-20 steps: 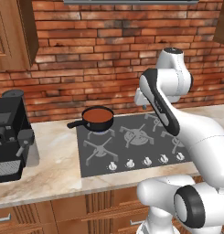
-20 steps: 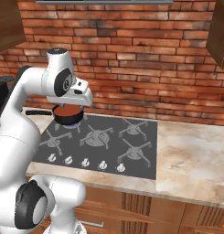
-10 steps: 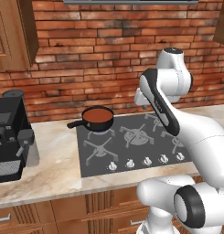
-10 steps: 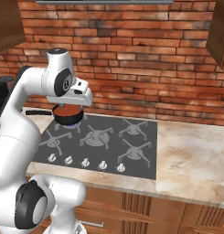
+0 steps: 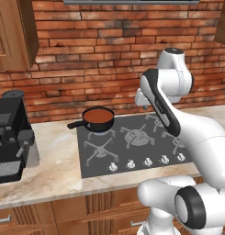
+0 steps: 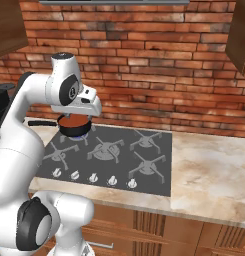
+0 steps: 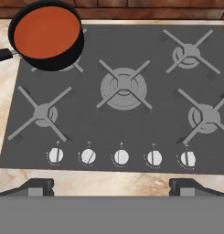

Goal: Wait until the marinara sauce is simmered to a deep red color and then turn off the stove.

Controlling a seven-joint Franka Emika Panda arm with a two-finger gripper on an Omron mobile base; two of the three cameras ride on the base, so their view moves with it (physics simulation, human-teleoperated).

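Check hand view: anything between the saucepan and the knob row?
Yes. One empty burner grate sits between the saucepan and the knob row; the rest is bare cooktop. Hand view shows it from above.

Smooth orange-red marinara sauce (image 7: 47,31) fills a black long-handled saucepan (image 7: 77,50), upper left, on the flat dark-grey stove (image 7: 131,123).

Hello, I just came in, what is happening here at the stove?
A white robot arm hangs above the stove with its gripper open and holding nothing. A small black saucepan sits on the back left burner, filled with orange-red sauce. In the left base view a blue flame shows under the pan. None of the five white knobs along the front edge is being touched. A black coffee machine stands on the counter to the left.
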